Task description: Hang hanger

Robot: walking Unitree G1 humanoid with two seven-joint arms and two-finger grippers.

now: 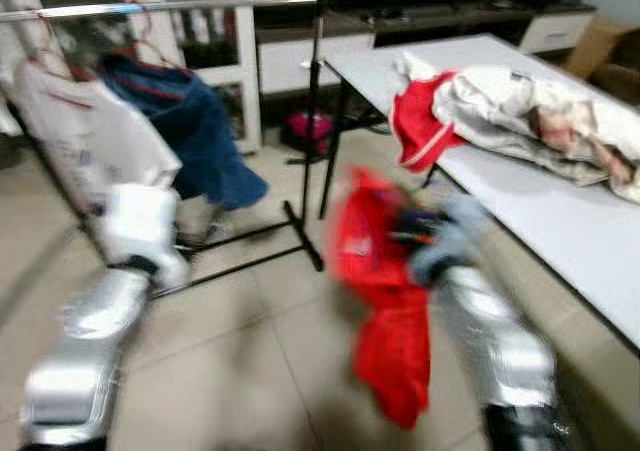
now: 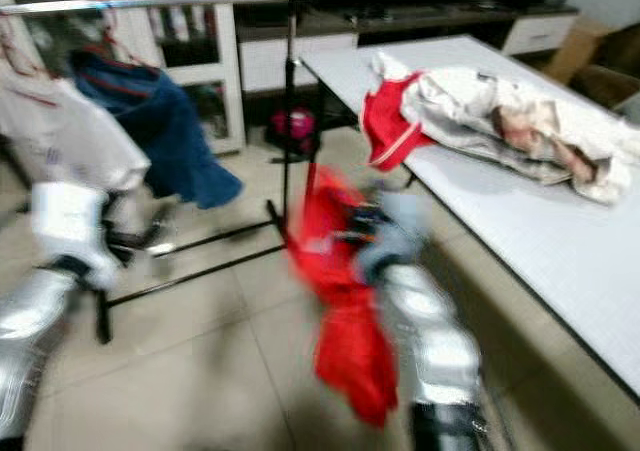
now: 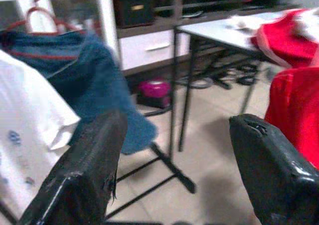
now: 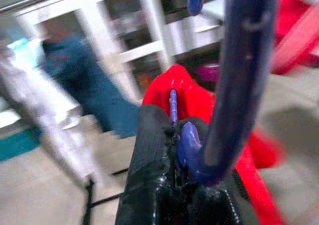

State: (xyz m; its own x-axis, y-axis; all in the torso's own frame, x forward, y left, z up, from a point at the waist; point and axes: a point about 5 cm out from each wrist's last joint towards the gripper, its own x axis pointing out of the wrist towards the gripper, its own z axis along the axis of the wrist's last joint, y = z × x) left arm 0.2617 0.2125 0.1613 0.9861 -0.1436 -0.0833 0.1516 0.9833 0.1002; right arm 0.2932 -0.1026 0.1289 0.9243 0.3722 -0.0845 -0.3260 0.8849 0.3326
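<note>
Blue hanger [image 4: 234, 85] clamped at its base by the right gripper [image 4: 187, 150], jaws pinching it, hook curving up past the camera in the right wrist view. Draped from that hanger, a red garment [image 1: 385, 301], dangling over the tiled floor [image 1: 250, 371] between the clothes rack [image 1: 310, 121] and the table [image 1: 560, 221], touching neither. Heavily blurred in both eye views, so finer detail of the grip not readable there.

To the robot's left, the left gripper [image 3: 174, 180], jaws spread wide and holding nothing, pointed toward the rack. Silver left arm [image 1: 100, 311] raised low in front of the hung clothes.

On the rack's horizontal rail [image 1: 160, 7], two pieces already hanging: a white shirt [image 1: 90, 136] and, just beside it, a dark blue garment [image 1: 190, 131] on a red hanger [image 3: 40, 18]. Black upright and feet of the rack resting on the floor.

On the white table to the right, a heap of clothing: a red-and-white piece [image 1: 420, 121] spilling over the near edge, touching a cream jacket [image 1: 530, 116]. Behind the rack, a white cabinet [image 1: 215, 41] with glass doors, and a small pink object [image 1: 308, 129] on the floor near it.
</note>
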